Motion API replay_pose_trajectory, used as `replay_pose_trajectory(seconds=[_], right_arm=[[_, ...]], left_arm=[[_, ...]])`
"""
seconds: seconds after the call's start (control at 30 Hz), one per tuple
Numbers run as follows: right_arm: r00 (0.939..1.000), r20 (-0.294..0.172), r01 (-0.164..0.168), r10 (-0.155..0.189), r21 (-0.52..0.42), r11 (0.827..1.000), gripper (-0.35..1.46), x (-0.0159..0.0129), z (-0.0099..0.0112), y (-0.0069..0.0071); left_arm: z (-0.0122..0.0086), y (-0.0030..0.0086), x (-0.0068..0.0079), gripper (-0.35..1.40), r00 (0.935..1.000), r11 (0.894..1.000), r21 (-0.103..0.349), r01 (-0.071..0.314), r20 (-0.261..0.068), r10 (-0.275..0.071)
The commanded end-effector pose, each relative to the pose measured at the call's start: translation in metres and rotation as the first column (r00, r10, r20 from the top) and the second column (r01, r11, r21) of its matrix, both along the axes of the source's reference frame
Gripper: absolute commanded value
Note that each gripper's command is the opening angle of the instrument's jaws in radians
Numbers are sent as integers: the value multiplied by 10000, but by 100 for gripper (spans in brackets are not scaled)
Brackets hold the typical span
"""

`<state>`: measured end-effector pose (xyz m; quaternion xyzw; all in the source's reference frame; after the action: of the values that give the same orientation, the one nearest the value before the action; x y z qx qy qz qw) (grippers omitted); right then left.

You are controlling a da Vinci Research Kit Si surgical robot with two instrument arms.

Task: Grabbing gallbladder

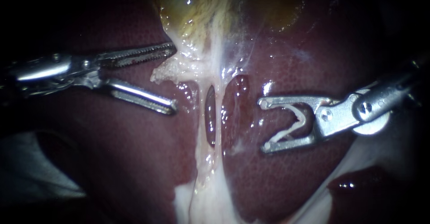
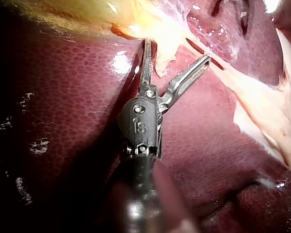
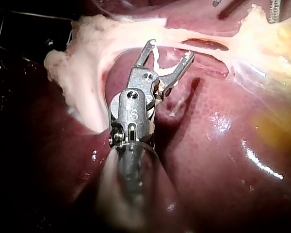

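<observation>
The yellow-green gallbladder [image 1: 192, 9] lies at the top of the endoscope view, on the dark red liver [image 1: 112, 161]. A whitish band of tissue [image 1: 216, 71] runs down from it and splits around a dark window [image 1: 209, 116]. My left instrument [image 1: 174, 78] is open just left of the band, and a pale ragged flap [image 1: 163, 74] hangs loose between its jaws. The left wrist view shows the same open jaws [image 2: 177, 50] astride that flap [image 2: 165, 58]. My right instrument [image 1: 264, 124] stands open right of the band, with a white V-shaped clip loaded in its jaws [image 3: 170, 48].
White fatty tissue [image 1: 210, 201] spreads below the band, and a lump of it [image 3: 72, 63] lies beside my right instrument. A pale grey surface [image 1: 27, 170] shows at lower left. Liver surrounds both instruments.
</observation>
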<state>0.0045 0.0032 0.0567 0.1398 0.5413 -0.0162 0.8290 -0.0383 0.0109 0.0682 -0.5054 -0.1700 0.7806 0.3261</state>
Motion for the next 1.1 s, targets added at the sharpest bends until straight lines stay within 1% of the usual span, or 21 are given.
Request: replay_pose_trajectory(seconds=[0.03,0.07,0.1,0.3,0.53,0.57,0.63,0.7,0.8,0.83,0.9,0.97,1.1], right_arm=[[10000,3,-4,4,1,10000,50,0,0,0],[10000,3,-4,4,1,10000,50,0,0,0],[10000,3,-4,4,1,10000,50,0,0,0],[10000,6,-8,8,1,10000,50,1,0,0],[10000,7,-10,10,1,10000,50,1,0,0],[10000,7,-10,10,1,10000,50,1,0,0],[10000,7,-10,10,1,10000,50,1,0,0],[10000,7,-10,10,1,10000,50,1,0,0],[10000,7,-10,10,1,10000,50,1,0,0],[10000,7,-10,10,1,10000,50,1,0,0],[10000,7,-10,10,1,10000,50,1,0,0],[10000,7,-10,10,1,10000,50,1,0,0],[10000,7,-10,10,1,10000,50,1,0,0]], left_arm=[[-1,-1,1,69,10000,10000,4,6,-14,-6],[-1,-1,1,61,10000,10000,8,-10,-39,10],[0,-1,2,54,10000,9999,113,37,-39,-36],[7,-4,3,12,9998,9999,165,-43,-190,46],[7,-3,8,-3,9998,9998,169,-68,-174,71],[7,-3,8,-6,9998,9997,227,-46,-171,50],[4,-2,10,-16,9999,9997,251,-74,-148,78],[0,-2,11,-35,9999,9995,310,-25,-162,30],[-9,-3,13,-35,9998,9977,664,128,-162,-117],[-13,-3,13,-35,9997,9962,847,193,-191,-177],[-21,-2,15,-35,9996,9954,941,199,-206,-181],[-32,0,18,-35,9995,9930,1152,261,-193,-240],[-53,9,27,-35,9996,9908,1325,265,-157,-246]])
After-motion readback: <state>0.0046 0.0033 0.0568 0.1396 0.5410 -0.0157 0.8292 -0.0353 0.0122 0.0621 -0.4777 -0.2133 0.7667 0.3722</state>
